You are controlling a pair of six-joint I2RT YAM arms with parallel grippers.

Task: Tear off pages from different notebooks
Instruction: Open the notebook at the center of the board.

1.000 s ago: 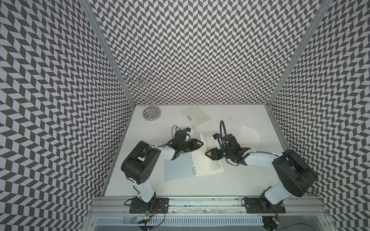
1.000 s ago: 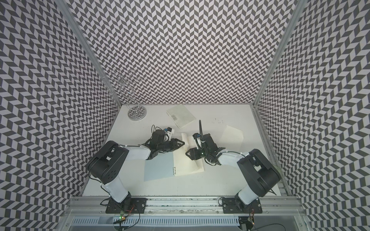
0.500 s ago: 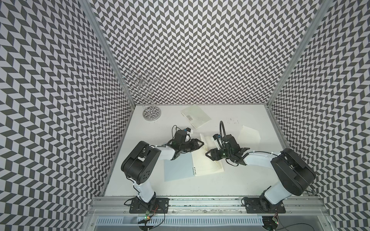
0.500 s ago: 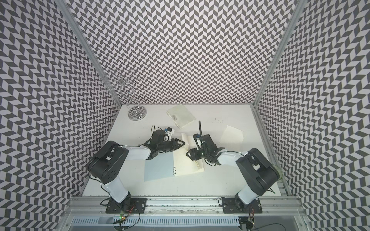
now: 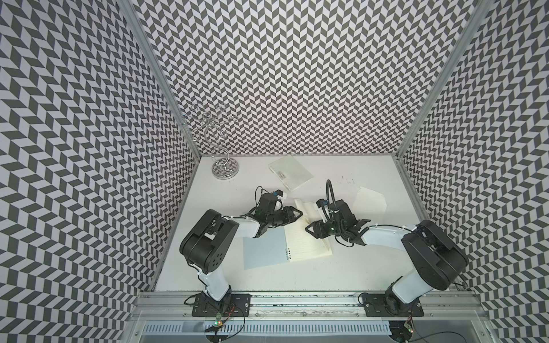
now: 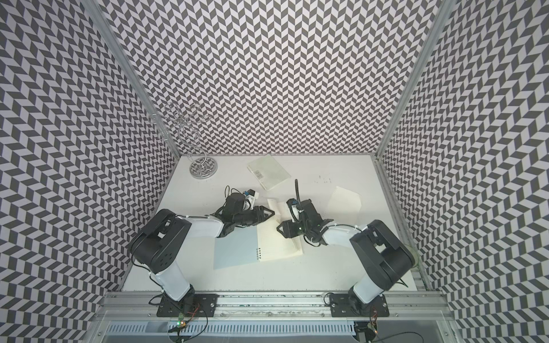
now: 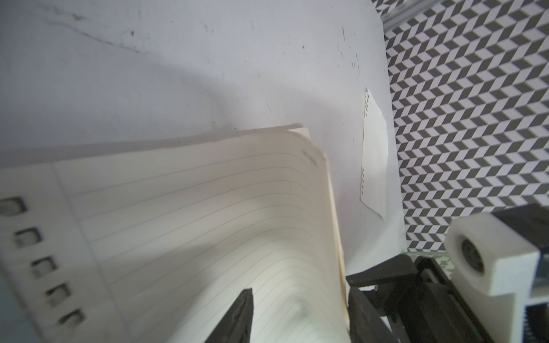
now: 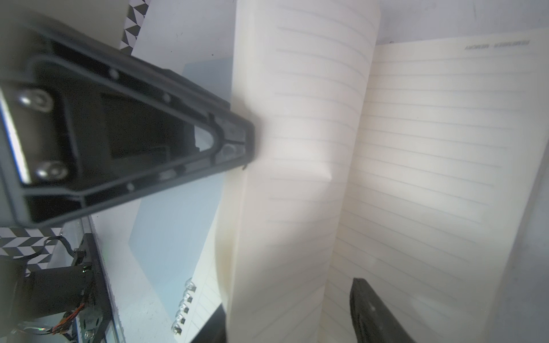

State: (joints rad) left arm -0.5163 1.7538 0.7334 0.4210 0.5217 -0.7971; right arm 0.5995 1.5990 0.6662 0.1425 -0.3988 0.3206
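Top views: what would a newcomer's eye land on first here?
A lined page curls up off the open notebook in the middle, with the left gripper and right gripper either side of it. Next, a loose page lies toward the rear right, and a silver wire stand fills the rear left corner.

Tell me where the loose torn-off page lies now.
In both top views the loose page lies flat at the table's right, near the right wall, apart from the open notebook.
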